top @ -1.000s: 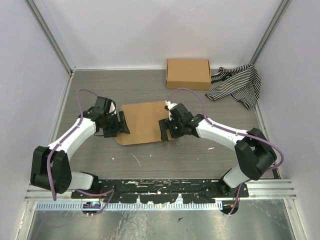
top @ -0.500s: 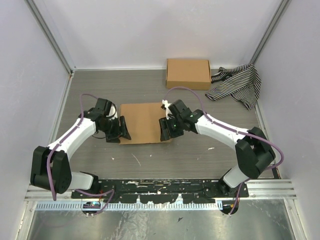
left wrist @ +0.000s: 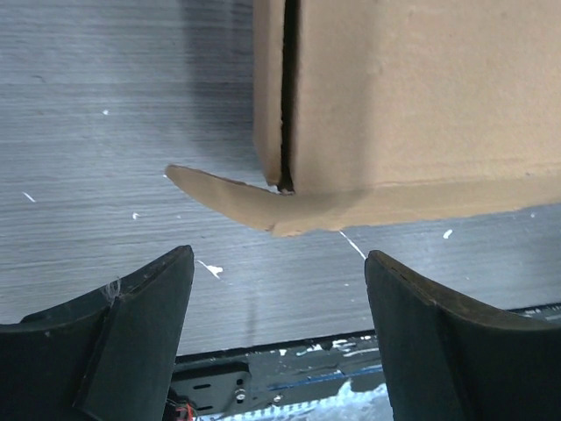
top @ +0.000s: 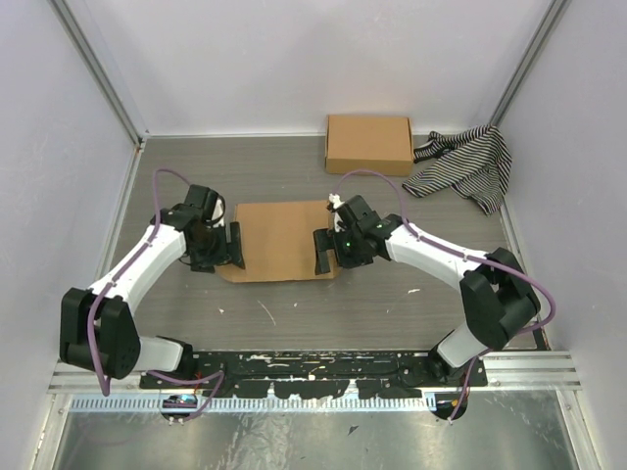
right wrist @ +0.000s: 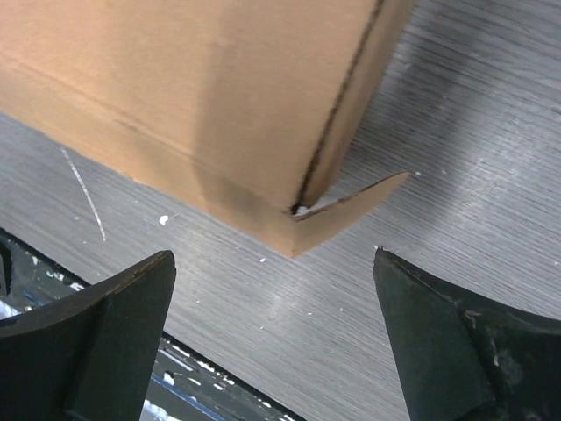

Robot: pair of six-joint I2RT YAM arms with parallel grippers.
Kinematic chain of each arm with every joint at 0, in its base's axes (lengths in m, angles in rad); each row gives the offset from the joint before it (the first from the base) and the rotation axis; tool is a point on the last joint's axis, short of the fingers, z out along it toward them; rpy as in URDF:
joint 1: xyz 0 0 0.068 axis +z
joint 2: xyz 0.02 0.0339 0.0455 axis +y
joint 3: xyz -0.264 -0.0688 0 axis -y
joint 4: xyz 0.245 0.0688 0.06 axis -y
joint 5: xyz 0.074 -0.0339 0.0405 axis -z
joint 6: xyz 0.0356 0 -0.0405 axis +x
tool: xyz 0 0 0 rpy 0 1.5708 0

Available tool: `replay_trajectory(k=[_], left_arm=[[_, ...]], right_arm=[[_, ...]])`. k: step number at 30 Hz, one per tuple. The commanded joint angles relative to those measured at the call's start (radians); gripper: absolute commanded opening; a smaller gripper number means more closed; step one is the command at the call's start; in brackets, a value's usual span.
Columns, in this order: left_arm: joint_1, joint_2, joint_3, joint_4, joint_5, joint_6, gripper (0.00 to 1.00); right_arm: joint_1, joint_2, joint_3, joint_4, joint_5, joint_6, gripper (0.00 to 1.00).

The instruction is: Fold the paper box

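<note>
The paper box [top: 279, 240] is brown corrugated cardboard with its lid down, lying on the table between my two grippers. My left gripper [top: 227, 245] is open and empty beside the box's left edge. In the left wrist view a curved tab [left wrist: 223, 195] sticks out flat at the box's near left corner [left wrist: 289, 175]. My right gripper [top: 328, 253] is open and empty beside the box's right edge. In the right wrist view a tab [right wrist: 355, 206] juts out at the near right corner of the box [right wrist: 219, 105].
A second flat brown cardboard box [top: 368, 144] lies at the back by the wall. A black-and-white striped cloth [top: 467, 166] is heaped at the back right. White walls enclose the grey table [top: 294, 313]; the arm rail [top: 313, 364] runs along the near edge.
The box has settled flat and square. The left gripper has drawn slightly back from its side; the right one has barely moved.
</note>
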State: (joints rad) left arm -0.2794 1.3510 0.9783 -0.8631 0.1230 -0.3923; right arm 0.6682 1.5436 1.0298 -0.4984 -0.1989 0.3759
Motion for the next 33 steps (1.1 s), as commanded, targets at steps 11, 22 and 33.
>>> replay_trajectory(k=[11,22,33], left_arm=[[-0.003,0.054,-0.052,0.214,-0.089,-0.004,0.91],[-0.018,0.088,-0.102,0.259,0.053,-0.033,0.88],[-0.024,0.155,-0.062,0.302,0.259,-0.075,0.69]], right_arm=[[-0.014,0.042,-0.047,0.175,-0.020,0.005,1.00],[-0.014,0.041,-0.064,0.226,-0.057,0.009,0.96],[-0.027,0.059,0.056,0.188,-0.045,-0.003,0.91]])
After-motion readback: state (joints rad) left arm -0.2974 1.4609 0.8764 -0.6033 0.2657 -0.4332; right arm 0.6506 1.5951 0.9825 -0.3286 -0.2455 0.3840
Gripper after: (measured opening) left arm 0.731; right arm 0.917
